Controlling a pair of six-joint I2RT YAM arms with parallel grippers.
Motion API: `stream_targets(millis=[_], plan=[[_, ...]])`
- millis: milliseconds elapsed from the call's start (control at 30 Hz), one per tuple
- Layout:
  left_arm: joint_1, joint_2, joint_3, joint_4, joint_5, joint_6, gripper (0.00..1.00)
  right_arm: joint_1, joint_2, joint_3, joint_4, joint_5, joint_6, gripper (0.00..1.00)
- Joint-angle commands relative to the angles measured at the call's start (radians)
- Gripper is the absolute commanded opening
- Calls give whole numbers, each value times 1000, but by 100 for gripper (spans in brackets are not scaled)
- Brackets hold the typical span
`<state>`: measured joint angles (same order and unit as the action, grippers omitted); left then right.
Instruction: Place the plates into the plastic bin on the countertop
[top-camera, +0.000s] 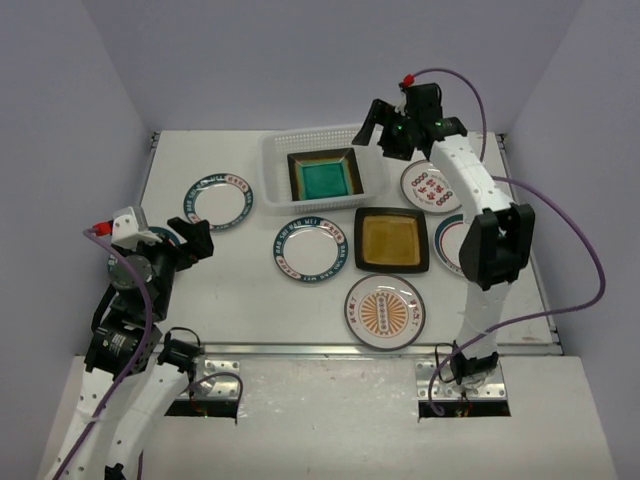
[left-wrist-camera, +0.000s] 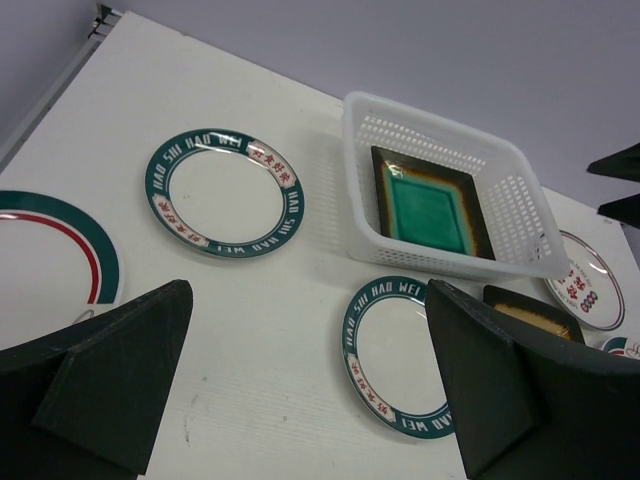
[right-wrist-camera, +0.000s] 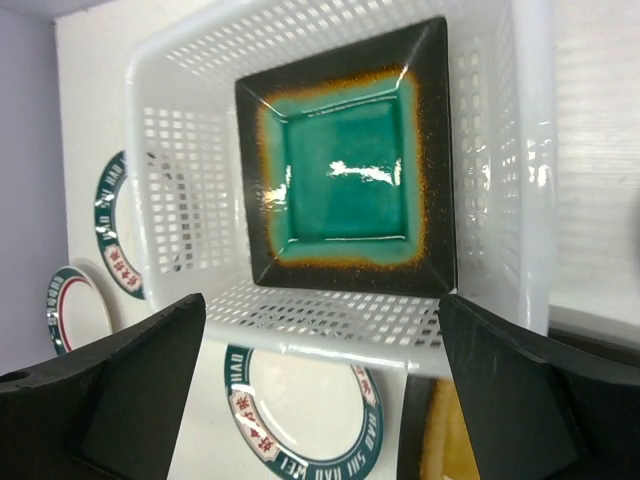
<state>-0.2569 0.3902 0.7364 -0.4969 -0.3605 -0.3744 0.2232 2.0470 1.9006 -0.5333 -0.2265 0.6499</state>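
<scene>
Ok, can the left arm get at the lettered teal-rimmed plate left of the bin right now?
Probably yes. The left gripper is open and empty, the lettered plate lies flat just ahead of it, and nothing stands between them.

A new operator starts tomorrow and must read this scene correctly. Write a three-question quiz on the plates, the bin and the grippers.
1. Multiple choice: what lies in the plastic bin?
A) one teal square plate
B) a stack of round plates
C) nothing
2. True or false: the amber square plate lies flat on the countertop, outside the bin.
3. Fill in the blank: the left gripper and the right gripper both have their jaws ____.

Key: 1 A; 2 true; 3 open.
</scene>
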Motion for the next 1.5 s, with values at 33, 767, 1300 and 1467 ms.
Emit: stream_targets(millis=[33,767,1300,1467], plan=[[-14,15,-3,42,23,3,100,-34,-218,-125,-84,59,-126,99],[-94,40,-12,61,110,25,100,-369,-906,-1395,351,-22,48,99],[-119,10,-12,57,95,23,100,-447,-710,-1682,935,-224,237,88],[-122,7,-11,54,90,24,100,-450,-608,-1685,997,-231,244,75]])
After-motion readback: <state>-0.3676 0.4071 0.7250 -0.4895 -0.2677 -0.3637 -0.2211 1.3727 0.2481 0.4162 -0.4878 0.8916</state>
